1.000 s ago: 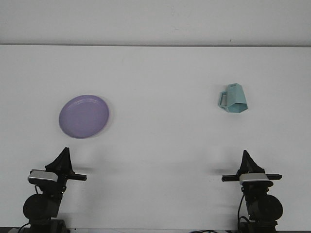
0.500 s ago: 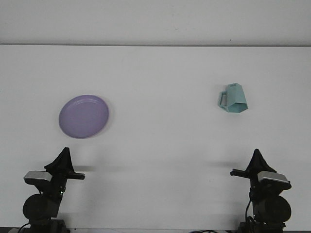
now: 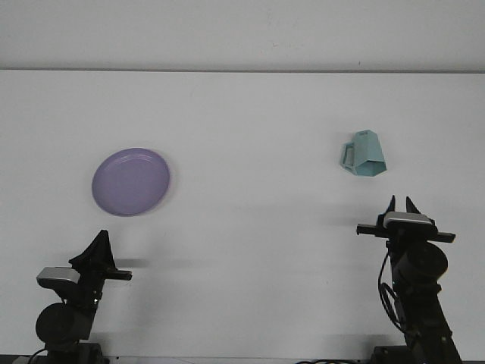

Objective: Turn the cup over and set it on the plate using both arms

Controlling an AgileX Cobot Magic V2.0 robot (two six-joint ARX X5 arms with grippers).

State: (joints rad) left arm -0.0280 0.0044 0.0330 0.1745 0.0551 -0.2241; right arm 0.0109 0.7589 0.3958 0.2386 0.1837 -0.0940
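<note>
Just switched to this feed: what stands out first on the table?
A teal cup lies tipped on the right of the white table, and a purple plate sits far off on the left. The right gripper, fingers apart, is raised just short of the cup.

Plate (image 3: 131, 181) on the table (image 3: 250, 136), left side; cup (image 3: 363, 155) tipped on its side far right, well apart from it; left gripper (image 3: 98, 244) before the plate; right gripper (image 3: 402, 205) before the cup
</note>
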